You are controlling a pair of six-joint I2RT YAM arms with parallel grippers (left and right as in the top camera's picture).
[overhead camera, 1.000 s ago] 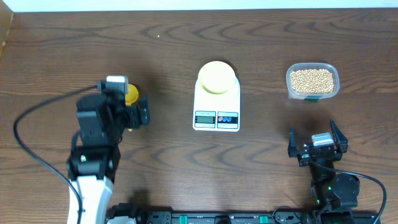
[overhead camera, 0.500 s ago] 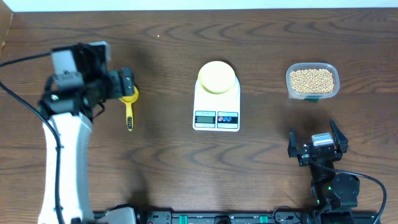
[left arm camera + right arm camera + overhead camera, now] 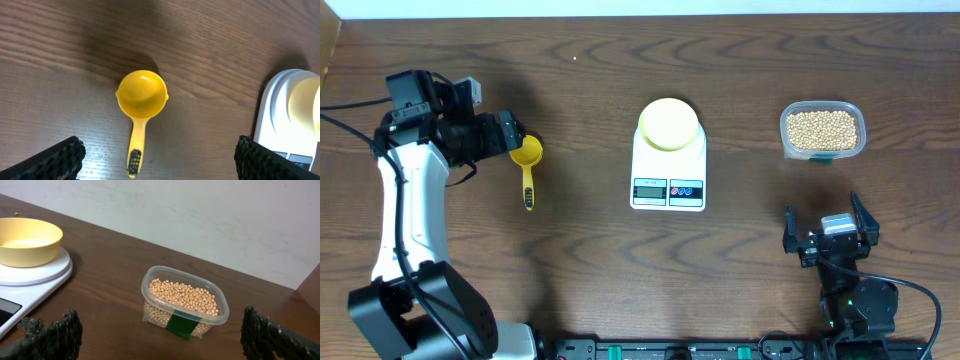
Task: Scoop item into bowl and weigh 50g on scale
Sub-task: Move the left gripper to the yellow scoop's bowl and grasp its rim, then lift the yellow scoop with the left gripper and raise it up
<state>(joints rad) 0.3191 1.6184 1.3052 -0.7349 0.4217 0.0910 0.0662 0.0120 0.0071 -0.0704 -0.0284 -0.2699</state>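
Hovering at the upper left of the overhead view, the left gripper [image 3: 507,134] is hanging just beside the yellow scoop [image 3: 527,158]. Its fingers are spread wide with nothing between them, probably lining up on the handle. The bowl [image 3: 668,124] is sitting on the scale [image 3: 645,168] at centre, ready for filling. The beans [image 3: 822,128] are waiting in the clear tub [image 3: 784,130] at upper right. The right gripper [image 3: 824,228] is resting open at lower right, out of the way. Compared with a second ago, the left arm is swinging up and leftward, leaving the scoop in plain view; the right arm is staying put.
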